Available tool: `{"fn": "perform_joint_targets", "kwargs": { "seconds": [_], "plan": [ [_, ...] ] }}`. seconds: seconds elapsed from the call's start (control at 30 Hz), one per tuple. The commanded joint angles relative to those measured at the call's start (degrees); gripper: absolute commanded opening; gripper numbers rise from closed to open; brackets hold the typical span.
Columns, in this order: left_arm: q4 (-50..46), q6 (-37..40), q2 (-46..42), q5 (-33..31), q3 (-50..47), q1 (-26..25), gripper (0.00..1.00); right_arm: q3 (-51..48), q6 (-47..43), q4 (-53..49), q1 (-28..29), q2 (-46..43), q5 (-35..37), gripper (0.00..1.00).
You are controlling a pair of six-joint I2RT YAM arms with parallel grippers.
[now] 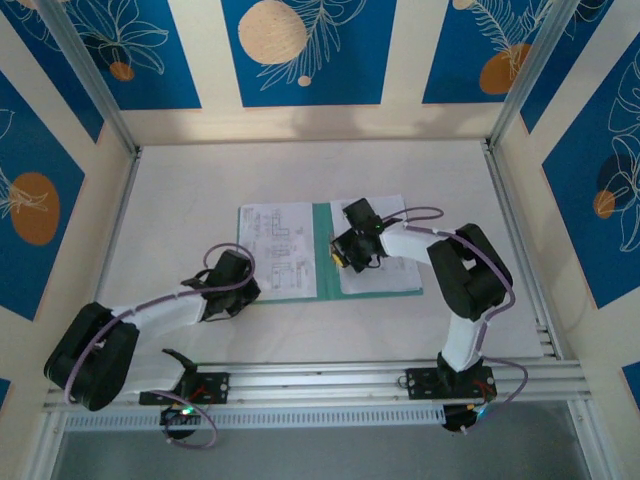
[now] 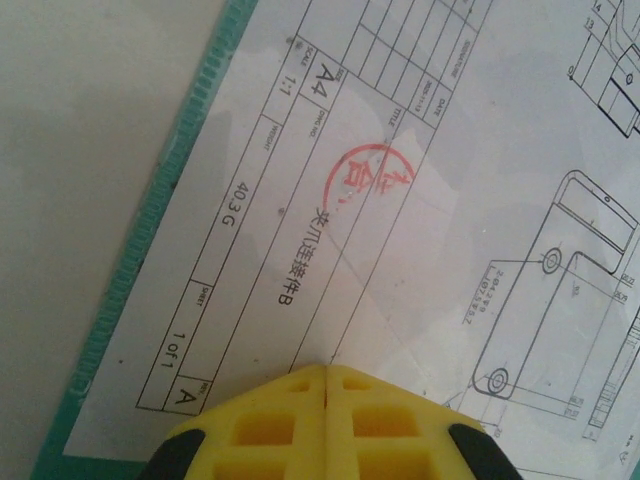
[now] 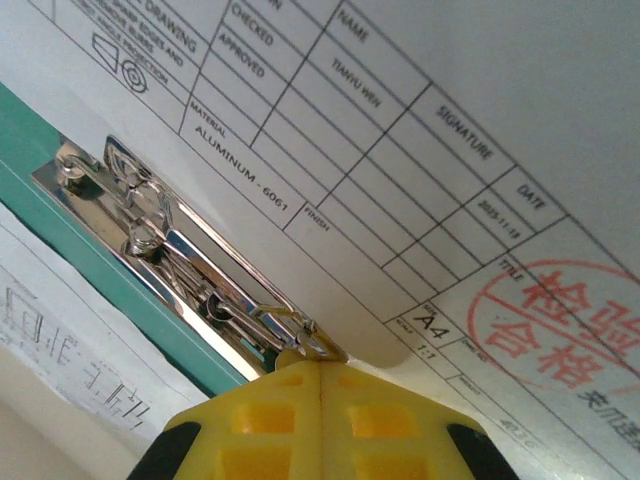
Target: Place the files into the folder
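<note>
Handling files [image 1: 277, 250]: thin, limp, slippery; lying on both leaves of open folder [image 1: 325, 225] | left gripper [image 2: 327, 372]: jaws shut over folder's left leaf | right gripper [image 3: 320, 368]: jaws shut at folder's clip [image 3: 190, 265], possibly pinching its lever | hold: sheet edge

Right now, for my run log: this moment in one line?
folder open | files on both leaves | left end effector shut over files | right end effector shut at clip

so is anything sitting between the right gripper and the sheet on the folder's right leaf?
Only the metal clip on the folder, just ahead of the right gripper, along the edge of the sheet. Nothing else visible.
</note>
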Motion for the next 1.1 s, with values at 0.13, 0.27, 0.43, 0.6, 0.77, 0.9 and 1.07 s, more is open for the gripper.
{"fn": "perform_joint_targets", "kwargs": {
  "seconds": [0.13, 0.27, 0.43, 0.6, 0.77, 0.9, 1.07],
  "plan": [
    [1.6, 1.99, 3.01, 4.58, -0.06, 0.02, 0.05, 0.5, -1.42, -13.34, 4.01, 6.83, 2.87, 0.0],
    [1.68, 2.4, 3.07, 4.93, 0.05, -0.04, 0.05, 2.67, -2.06, -14.9, 4.44, 7.23, 3.06, 0.0],
    [3.08, 2.66, 3.76, 5.89, 0.04, -0.11, 0.06, 5.81, -2.49, -17.17, 5.18, 8.88, 2.94, 0.0],
    [4.33, 3.37, 4.25, 6.86, 0.17, -0.08, 0.08, 10.07, -3.36, -20.63, 7.05, 10.7, 4.2, 0.0],
    [5.11, 3.61, 4.96, 7.49, 0.16, -0.13, 0.08, 14.82, -4.59, -25.79, 8.18, 14.34, 5.44, 0.0],
    [5.45, 3.47, 5.14, 7.67, 0.07, -0.12, 0.08, 18.28, -5.48, -29.99, 9.7, 17.55, 7.5, 0.0],
    [5.58, 3.7, 5.36, 7.89, 0.17, -0.15, 0.08, 22.27, -6.01, -34.31, 11.58, 20.89, 10.17, 0.0]
  ]
}}
